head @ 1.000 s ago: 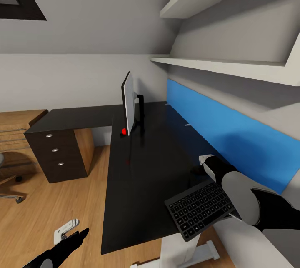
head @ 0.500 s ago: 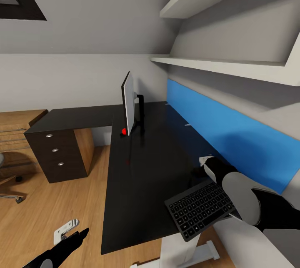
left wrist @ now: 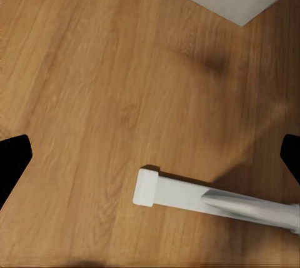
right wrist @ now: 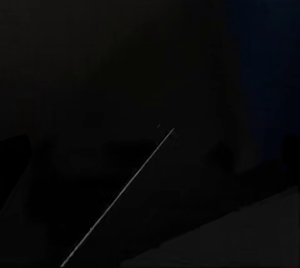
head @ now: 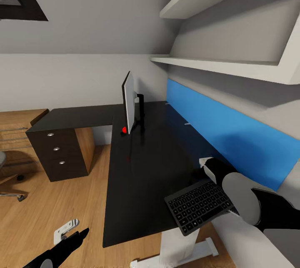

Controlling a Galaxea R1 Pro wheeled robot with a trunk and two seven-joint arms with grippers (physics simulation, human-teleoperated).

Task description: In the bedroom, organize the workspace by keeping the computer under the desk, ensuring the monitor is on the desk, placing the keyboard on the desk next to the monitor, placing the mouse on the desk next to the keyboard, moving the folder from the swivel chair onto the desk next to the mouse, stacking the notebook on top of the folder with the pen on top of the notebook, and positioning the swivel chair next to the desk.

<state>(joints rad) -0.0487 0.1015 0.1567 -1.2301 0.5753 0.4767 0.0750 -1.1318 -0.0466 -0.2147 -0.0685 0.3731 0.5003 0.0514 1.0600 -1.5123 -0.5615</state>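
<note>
Resting on the desk's (head: 141, 176) near corner, the keyboard (head: 199, 207) lies beside the right arm — whether that gripper (head: 199, 167) grips it is unclear — well apart from the monitor (head: 128, 103); left gripper (left wrist: 150, 155) fingers spread.

No text can be read; the keyboard (head: 198, 207) keys show only unreadable marks.

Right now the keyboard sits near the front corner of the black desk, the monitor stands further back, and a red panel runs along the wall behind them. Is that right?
Not quite: the wall panel is bright blue, not red, as the head view shows. The rest holds: the keyboard is near the front corner of the black desk, and the monitor stands further back.
</note>
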